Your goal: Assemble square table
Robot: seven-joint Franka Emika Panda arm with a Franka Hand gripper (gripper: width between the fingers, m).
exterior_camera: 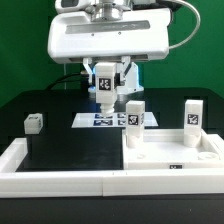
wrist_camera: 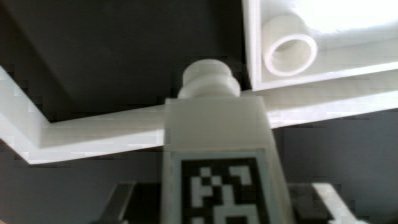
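My gripper (exterior_camera: 104, 82) hangs at the back middle and is shut on a white tagged leg (exterior_camera: 104, 92), held above the table. In the wrist view the held leg (wrist_camera: 221, 150) fills the middle, its round peg pointing away, with my gripper (wrist_camera: 222, 208) clamped on its sides. The white square slab (exterior_camera: 170, 160) lies at the exterior view's front right. Two legs stand on it, one near its back left corner (exterior_camera: 133, 118) and one at its back right (exterior_camera: 190, 115). One of the slab's empty sockets shows in the wrist view (wrist_camera: 290, 50). A fourth leg (exterior_camera: 33, 122) lies at the far left.
The marker board (exterior_camera: 100, 121) lies flat under and behind my gripper. A low white border wall (exterior_camera: 60, 180) runs along the front and left sides. A white angled band in the wrist view (wrist_camera: 107, 135) looks like that wall's corner.
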